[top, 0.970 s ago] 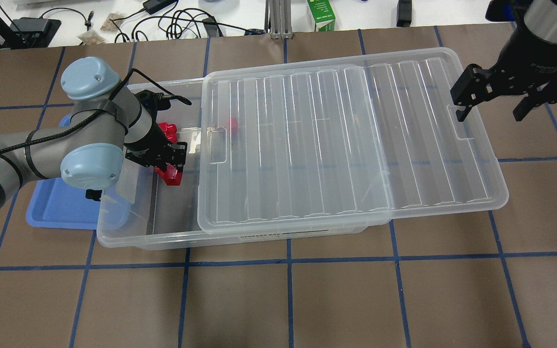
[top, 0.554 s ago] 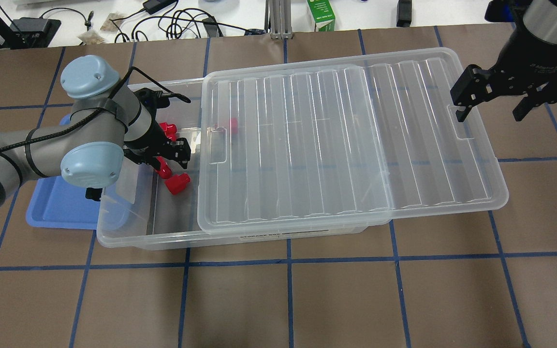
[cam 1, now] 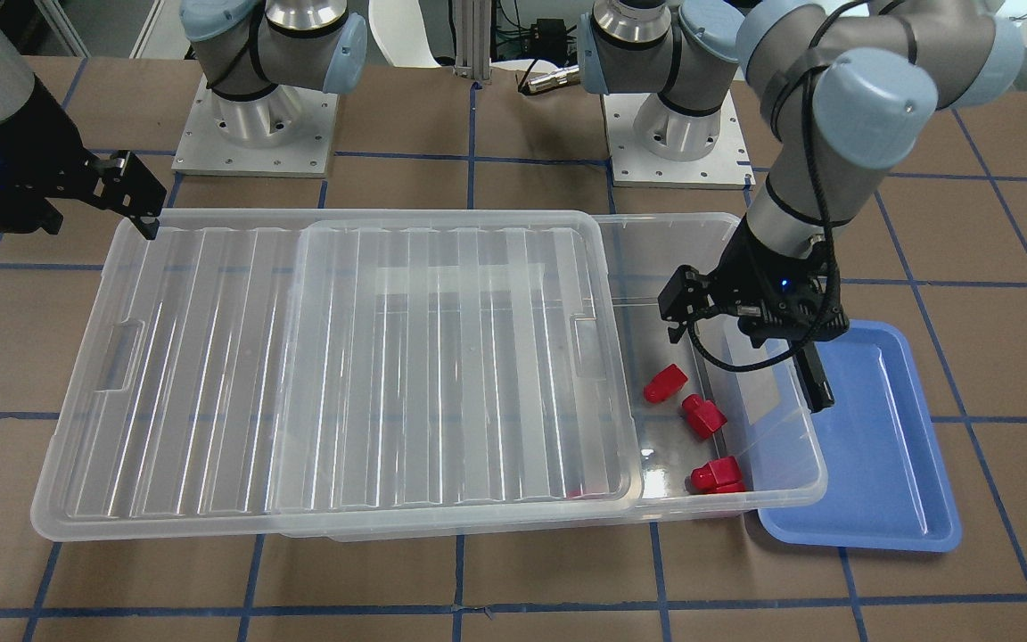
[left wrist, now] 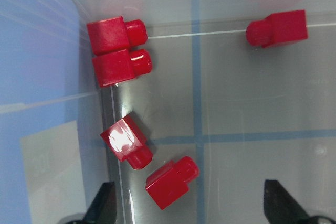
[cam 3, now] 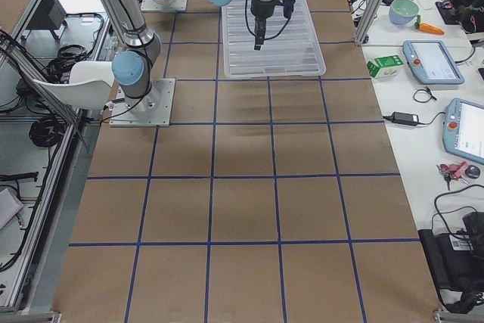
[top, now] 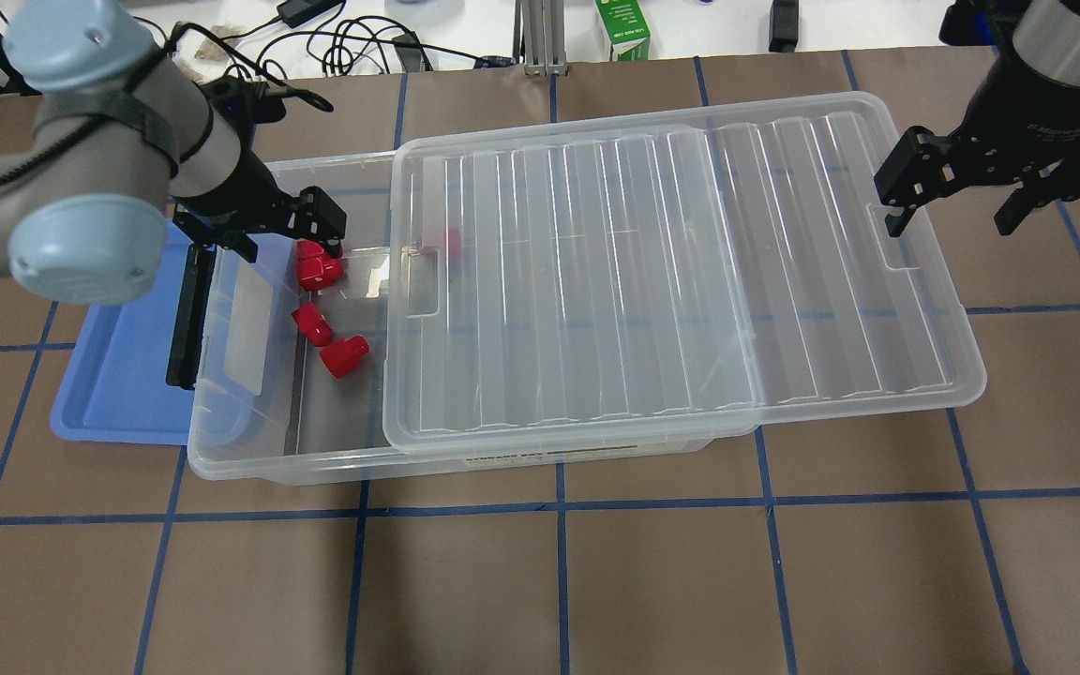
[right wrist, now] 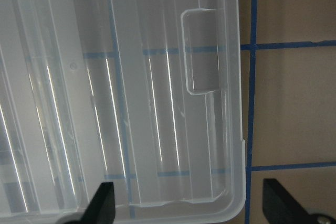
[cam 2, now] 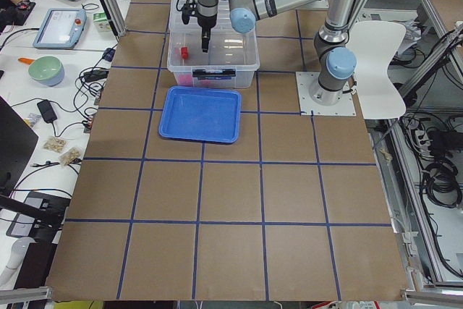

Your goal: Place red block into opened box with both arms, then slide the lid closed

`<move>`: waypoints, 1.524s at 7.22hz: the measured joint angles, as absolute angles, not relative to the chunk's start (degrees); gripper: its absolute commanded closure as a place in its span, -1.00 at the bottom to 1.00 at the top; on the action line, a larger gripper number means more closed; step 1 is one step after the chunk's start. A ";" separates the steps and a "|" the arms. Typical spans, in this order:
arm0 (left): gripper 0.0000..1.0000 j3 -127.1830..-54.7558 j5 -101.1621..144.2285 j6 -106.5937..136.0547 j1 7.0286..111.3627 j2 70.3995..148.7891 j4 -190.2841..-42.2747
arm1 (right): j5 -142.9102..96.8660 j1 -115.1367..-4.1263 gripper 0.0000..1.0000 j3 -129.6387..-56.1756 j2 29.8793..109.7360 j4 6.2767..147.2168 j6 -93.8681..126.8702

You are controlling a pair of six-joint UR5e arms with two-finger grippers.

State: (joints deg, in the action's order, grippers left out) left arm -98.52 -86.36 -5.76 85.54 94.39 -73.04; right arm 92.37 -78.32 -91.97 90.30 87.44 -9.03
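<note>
The clear box (top: 249, 461) lies open at its left end, and the ribbed lid (top: 643, 281) covers the rest and overhangs to the right. The red block (top: 345, 354) (left wrist: 172, 181) (cam 1: 663, 382) rests loose on the box floor beside three similar blocks (top: 318, 269). Another block (top: 451, 242) sits under the lid. My left gripper (top: 277, 230) (left wrist: 191, 208) hangs open and empty above the box's open end. Just over the lid's right edge, near its notch (right wrist: 202, 51), my right gripper (top: 957, 217) (right wrist: 191, 208) is open and holds nothing.
A blue tray (top: 118, 375) lies against the box's left short side, where a black bar clip (top: 186, 314) sits. Beyond the table's far edge are a green carton (top: 622, 33) and cables. Brown table with blue tape lines surrounds the box.
The left gripper opened and let the red block fall to the box floor, then rose and drew back toward the box's far left corner. The right arm stayed still.
</note>
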 measured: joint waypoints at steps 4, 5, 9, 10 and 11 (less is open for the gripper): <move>-1.00 -80.83 -87.86 -5.78 87.62 88.16 -99.18 | 96.92 -75.85 -1.00 -91.86 85.47 92.73 -12.25; -1.00 -80.23 -88.95 -5.74 87.98 88.70 -98.15 | 96.86 -74.56 -1.00 -91.87 83.63 95.60 -14.85; -1.00 -80.44 -89.53 -7.06 88.32 87.18 -101.19 | 96.32 -69.69 -1.00 -91.95 78.50 100.24 -25.29; -1.00 -80.66 -89.53 -9.40 87.62 86.97 -101.25 | 96.28 -69.57 -1.00 -92.32 77.44 101.01 -26.07; -1.00 -80.89 -89.50 -11.50 87.08 87.09 -101.11 | 96.25 -69.55 -1.00 -93.32 76.99 101.31 -26.31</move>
